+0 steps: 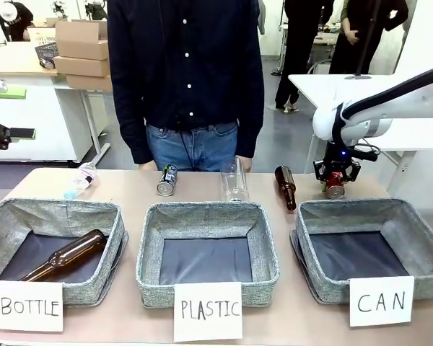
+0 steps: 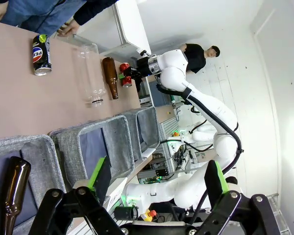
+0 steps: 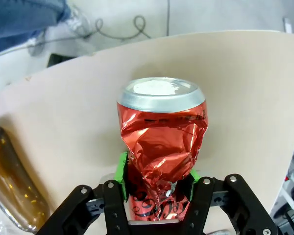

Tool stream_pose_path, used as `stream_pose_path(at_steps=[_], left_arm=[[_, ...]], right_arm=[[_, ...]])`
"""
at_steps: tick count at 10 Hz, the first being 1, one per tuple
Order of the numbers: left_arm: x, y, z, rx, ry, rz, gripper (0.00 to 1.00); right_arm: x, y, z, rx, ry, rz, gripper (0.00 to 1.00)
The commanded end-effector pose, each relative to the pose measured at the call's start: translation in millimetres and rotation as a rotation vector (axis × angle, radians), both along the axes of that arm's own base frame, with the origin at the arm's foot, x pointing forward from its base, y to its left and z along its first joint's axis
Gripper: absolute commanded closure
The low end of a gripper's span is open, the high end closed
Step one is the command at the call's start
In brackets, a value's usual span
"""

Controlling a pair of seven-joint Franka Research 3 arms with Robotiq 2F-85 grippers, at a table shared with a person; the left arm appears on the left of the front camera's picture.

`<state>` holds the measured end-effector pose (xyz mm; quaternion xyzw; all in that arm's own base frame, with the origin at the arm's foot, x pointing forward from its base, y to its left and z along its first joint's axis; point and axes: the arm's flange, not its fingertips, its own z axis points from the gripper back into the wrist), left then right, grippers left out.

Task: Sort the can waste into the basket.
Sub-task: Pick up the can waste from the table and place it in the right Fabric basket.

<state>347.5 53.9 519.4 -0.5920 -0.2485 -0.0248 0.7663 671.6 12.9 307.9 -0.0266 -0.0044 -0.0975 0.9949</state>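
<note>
My right gripper [image 1: 336, 180] is shut on a crushed red can [image 1: 335, 189], beyond the far wall of the grey basket [image 1: 418, 238] carded "CAN". In the right wrist view the dented red can [image 3: 161, 132] sits between the green pads [image 3: 121, 169], top end facing away, with my right gripper [image 3: 159, 182] closed around its lower half. A black can [image 1: 167, 180] lies on the table in front of the person. The left wrist view shows my left gripper [image 2: 157, 178] open and holding nothing, far from the black can [image 2: 41, 54] and the red can [image 2: 124, 74].
A clear plastic bottle [image 1: 233, 180] and a brown glass bottle [image 1: 286, 186] lie between the two cans. Another clear bottle [image 1: 81, 180] lies at the far left. The "BOTTLE" basket [image 1: 0, 223] holds a brown bottle [image 1: 68, 256]. The "PLASTIC" basket [image 1: 148, 252] stands in the middle. A person stands at the far edge.
</note>
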Motion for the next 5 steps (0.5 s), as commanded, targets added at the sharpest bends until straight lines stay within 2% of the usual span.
stream_pose_path(at_steps=[1, 2, 3, 4, 5], left_arm=[[1, -2, 2, -0.02, -0.031, -0.003, 0.0], [1, -2, 2, -0.02, -0.031, -0.003, 0.0], [1, -2, 2, -0.02, -0.031, -0.003, 0.0], [1, -2, 2, -0.02, -0.031, -0.003, 0.0], [1, -2, 2, -0.02, -0.031, -0.003, 0.0]], right_arm=[[-12, -3, 35, 0.079, -0.037, 0.063, 1.0], [-44, -5, 89, 0.158, -0.109, 0.147, 1.0], [-82, -8, 136, 0.258, -0.104, 0.235, 1.0], [-121, -12, 170, 0.302, -0.074, 0.357, 1.0], [-158, -17, 191, 0.36, -0.011, 0.539, 1.0]])
